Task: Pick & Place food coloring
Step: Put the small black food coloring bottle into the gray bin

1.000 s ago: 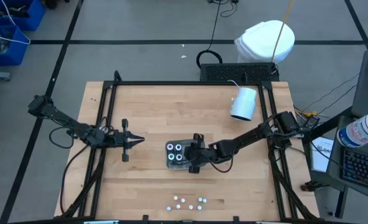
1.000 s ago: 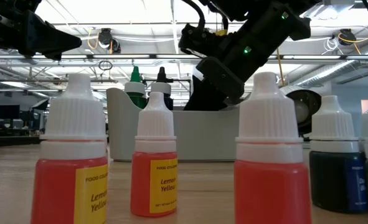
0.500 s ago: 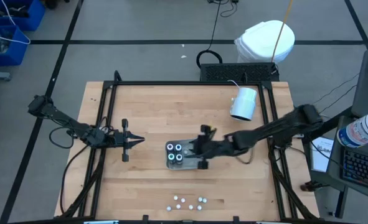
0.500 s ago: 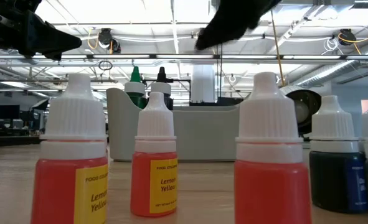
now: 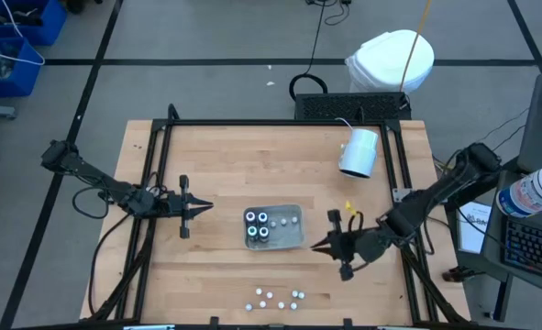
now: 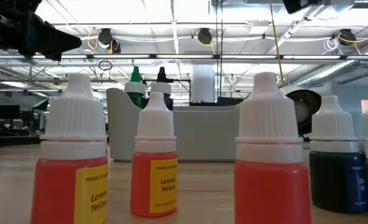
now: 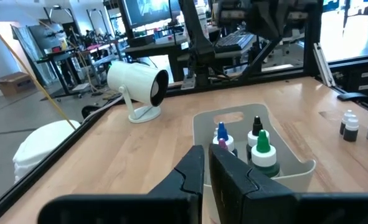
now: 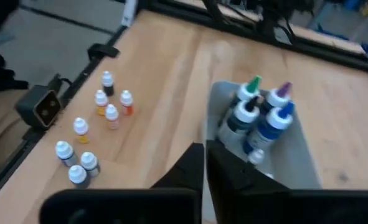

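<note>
Both grippers, left [image 5: 203, 207] and right [image 5: 318, 246], are hovering closed and empty over the wooden table [image 5: 225, 156], with a seemingly industrial hall lying behind.

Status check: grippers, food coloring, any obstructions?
Left gripper shut, idle. Right gripper shut, empty, beside tray. Seven food coloring bottles in tray. Nothing blocking.

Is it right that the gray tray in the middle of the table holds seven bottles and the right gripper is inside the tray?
Not quite. The tray holds seven bottles, but the right gripper is outside it, beside the tray toward the right arm's side. The high view shows this.
</note>
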